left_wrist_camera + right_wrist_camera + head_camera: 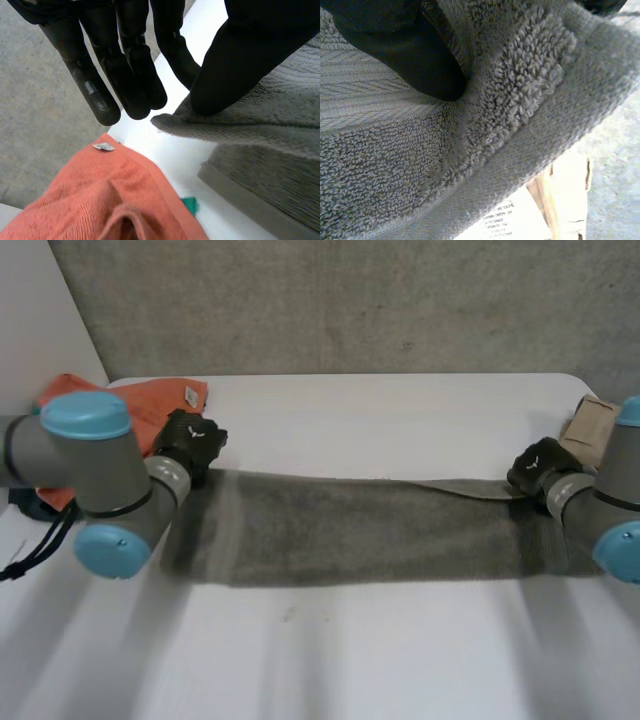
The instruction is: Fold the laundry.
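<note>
A long grey towel (360, 525) is stretched across the white table (380, 410) between my two hands. My left hand (192, 443) is at its left end. In the left wrist view the thumb of my left hand (240, 65) presses on the towel's corner (280, 110) against the straight fingers (130, 75). My right hand (538, 466) holds the towel's right end. In the right wrist view the thumb of my right hand (415, 55) digs into the thick pile (420, 175), and the hemmed edge wraps over the hand.
An orange towel (165, 398) lies bunched at the back left, just past my left hand, with a small white tag (103, 146). A bit of green (190, 204) peeks out beside it. A tan cardboard item (590, 423) sits at the back right by my right hand.
</note>
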`<state>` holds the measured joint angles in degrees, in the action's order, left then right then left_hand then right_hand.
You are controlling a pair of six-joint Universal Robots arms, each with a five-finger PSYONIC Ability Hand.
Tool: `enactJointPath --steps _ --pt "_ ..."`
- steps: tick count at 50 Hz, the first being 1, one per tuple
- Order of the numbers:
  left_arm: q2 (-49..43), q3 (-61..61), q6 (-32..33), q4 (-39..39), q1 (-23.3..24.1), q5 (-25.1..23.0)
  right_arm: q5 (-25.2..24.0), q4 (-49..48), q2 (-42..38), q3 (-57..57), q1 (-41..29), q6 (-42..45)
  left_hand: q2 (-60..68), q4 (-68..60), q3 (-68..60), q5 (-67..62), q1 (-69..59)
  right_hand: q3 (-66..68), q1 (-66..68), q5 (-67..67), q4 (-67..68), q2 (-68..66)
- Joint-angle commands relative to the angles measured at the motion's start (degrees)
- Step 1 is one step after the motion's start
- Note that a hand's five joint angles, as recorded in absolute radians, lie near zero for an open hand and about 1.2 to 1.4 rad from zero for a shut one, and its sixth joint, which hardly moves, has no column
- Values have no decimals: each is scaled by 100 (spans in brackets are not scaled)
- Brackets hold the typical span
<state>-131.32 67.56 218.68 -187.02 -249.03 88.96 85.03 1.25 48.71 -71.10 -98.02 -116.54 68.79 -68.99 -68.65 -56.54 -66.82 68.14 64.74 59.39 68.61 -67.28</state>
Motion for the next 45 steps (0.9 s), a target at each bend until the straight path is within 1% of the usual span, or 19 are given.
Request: enactJointPath --steps 1,4,5,7,8,9,10,11,12,14,18,22,25,27,30,31,36,39,45 --pt "-596 -840 35 16 4 183 260 -64 -538 780 -111 -1 1121 -1101 -1135 -1346 -1318 1186 1526 1061 1139 -1273" --pt "-711 -1043 8 8 4 165 295 -134 -661 983 -138 -36 1121 -1101 -1135 -1346 -1318 1186 1526 1061 1139 -1273" --pt "-719 -1078 0 -1 13 156 382 -204 -731 1097 -138 -114 1121 -1101 -1135 -1346 -1318 -1806 -1466 -1930 -1853 1719" --pt "-728 -1140 -9 -27 39 148 514 -266 -784 1186 -155 -237 1121 -1101 -1135 -1346 -1318 -5814 -5474 -5939 -5861 5727" --pt "-728 -1149 -18 -36 65 165 593 -266 -802 1221 -156 -308 1121 -1101 -1135 -1346 -1318 -5814 -5474 -5939 -5861 5727" --pt "-711 -1149 -44 -71 100 183 698 -292 -802 1274 -190 -465 -1724 1744 1710 1500 1528 -5814 -5474 -5939 -5861 5727" --pt "-711 -1149 -53 -71 127 183 734 -301 -785 1283 -208 -545 -5266 5286 5252 5042 5070 -5814 -5474 -5939 -5861 5727" --pt "-711 -1140 -53 -80 162 183 734 -319 -758 1283 -226 -633 -5879 5899 5865 5654 5682 -5814 -5474 -5939 -5861 5727" --pt "-719 -1131 -53 -80 188 183 726 -319 -741 1283 -226 -712 -4545 4566 4532 4321 4349 -5814 -5474 -5939 -5861 5727" --pt "-658 -1070 -97 -80 267 191 691 -301 -601 1265 -208 -1028 -5879 5899 5865 5654 5682 -5814 -5474 -5939 -5861 5727" --pt "-404 -851 -378 -19 311 209 655 -266 -144 967 -173 -1696 -5879 5899 5865 5654 5682 -5814 -5474 -5939 -5861 5727" --pt "185 -298 -782 -10 320 183 612 -231 663 248 -120 -2215 -5879 5899 5865 5654 5682 -5814 -5474 -5939 -5861 5727" --pt "624 195 -1020 -27 312 148 287 -82 1429 -570 20 -2487 -5879 5899 5865 5654 5682 -5814 -5474 -5939 -5861 5727" --pt "818 415 -1099 -45 311 139 -54 119 1823 -1165 387 -2567 -5879 5899 5865 5654 5682 -5814 -5474 -5939 -5861 5727" --pt "1125 854 -1152 -98 294 112 -442 349 2062 -1677 749 -2585 -5879 5899 5865 5654 5682 -5674 -5334 -5798 -5721 5587" --pt "1213 1012 -1152 -133 294 112 -713 436 2133 -1984 941 -2593 -5879 5899 5865 5654 5682 -5305 -4965 -5429 -5352 5218" --pt "1346 1364 -1161 -335 338 112 -1303 -9 2116 -2618 1373 -2602 -5879 5899 5865 5654 5682 -4950 -4610 -5074 -4996 4863" --pt "1355 1514 -1161 -458 381 112 -1454 -406 2081 -2777 1558 -2593 -5879 5899 5865 5654 5682 -4629 -4289 -4754 -4676 4542" --pt "1328 1620 -1240 -634 558 112 -1533 -1144 1361 -2734 1664 -2497 -5879 5899 5865 5654 5682 -3823 -3483 -3948 -3870 3736"
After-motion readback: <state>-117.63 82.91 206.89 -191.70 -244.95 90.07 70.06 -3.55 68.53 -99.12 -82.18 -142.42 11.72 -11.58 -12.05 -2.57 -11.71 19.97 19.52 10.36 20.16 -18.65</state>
